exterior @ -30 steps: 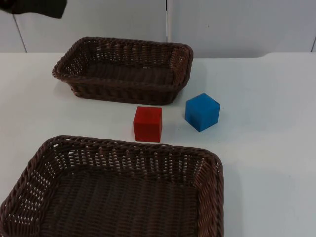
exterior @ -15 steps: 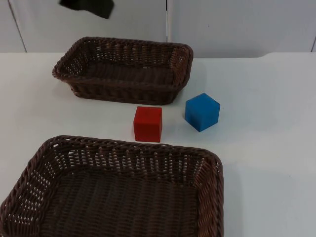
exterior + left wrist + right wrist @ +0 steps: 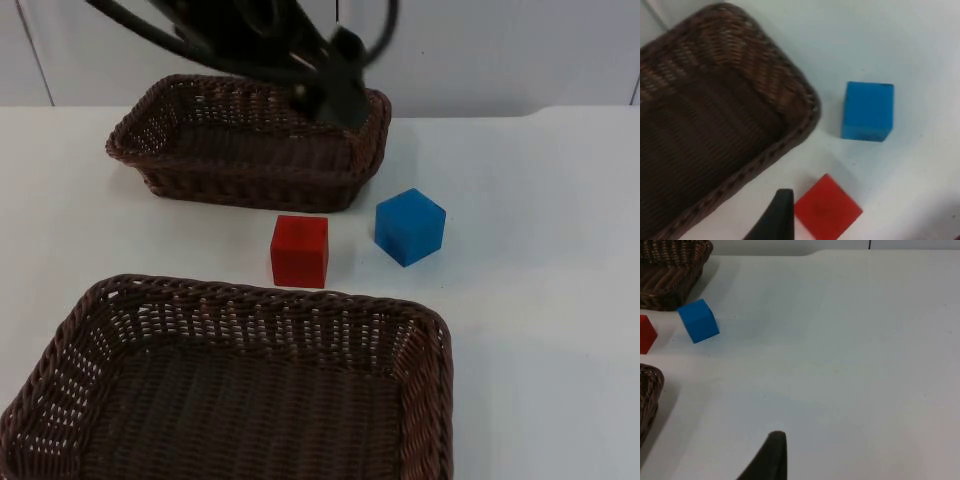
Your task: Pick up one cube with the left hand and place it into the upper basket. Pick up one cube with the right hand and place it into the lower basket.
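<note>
Left gripper (image 3: 340,100) hangs over the upper basket (image 3: 150,135) at its 3 o'clock end, high above the table (image 3: 540,300); whether its fingers are parted or closed cannot be told. It carries nothing, so my read is an approach toward a cube for the first pick. Red cube (image 3: 299,250) sits flat on the table between the 2 baskets, at 5 o'clock from the upper basket and just off the lower basket (image 3: 420,330) at its 12 o'clock rim. Blue cube (image 3: 409,226) lies at 2 o'clock of the red, apart, one corner turned toward the camera. Cubes have no long axis; red sits square-on. Right arm waits off to the side.
</note>
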`<control>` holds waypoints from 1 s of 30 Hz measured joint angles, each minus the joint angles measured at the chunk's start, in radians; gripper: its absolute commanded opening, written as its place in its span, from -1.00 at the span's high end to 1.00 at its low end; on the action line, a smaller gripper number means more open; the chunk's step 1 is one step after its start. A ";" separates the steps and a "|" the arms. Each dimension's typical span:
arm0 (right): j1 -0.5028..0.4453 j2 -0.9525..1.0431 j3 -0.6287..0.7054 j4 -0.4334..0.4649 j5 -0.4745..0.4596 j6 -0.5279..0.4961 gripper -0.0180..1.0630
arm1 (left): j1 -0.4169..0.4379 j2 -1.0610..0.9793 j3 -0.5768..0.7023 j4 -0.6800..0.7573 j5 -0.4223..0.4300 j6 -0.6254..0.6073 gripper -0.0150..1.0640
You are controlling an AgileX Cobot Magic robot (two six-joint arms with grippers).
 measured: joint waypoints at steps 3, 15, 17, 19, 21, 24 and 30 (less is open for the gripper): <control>0.000 0.000 0.000 0.003 0.000 0.000 -0.98 | -0.020 0.030 -0.014 0.000 -0.002 0.011 -0.97; 0.000 0.000 0.000 -0.044 0.000 0.000 -0.98 | -0.084 0.123 -0.029 -0.011 -0.076 0.028 -0.97; 0.000 0.000 0.000 -0.052 0.000 0.000 -0.98 | -0.086 0.127 -0.029 -0.017 -0.081 0.028 -0.97; 0.000 0.000 0.000 -0.062 0.000 0.000 -0.98 | -0.086 0.137 -0.029 -0.026 -0.088 0.029 -0.97; 0.000 0.000 0.000 -0.064 0.000 0.000 -0.98 | -0.086 0.149 -0.029 -0.036 -0.104 0.031 -0.97; 0.000 0.000 0.000 -0.066 0.000 0.000 -0.98 | -0.086 0.163 -0.029 -0.053 -0.113 0.034 -0.97; 0.000 0.000 0.000 -0.066 0.000 -0.002 -0.98 | -0.088 0.213 -0.042 -0.119 -0.128 0.085 -0.97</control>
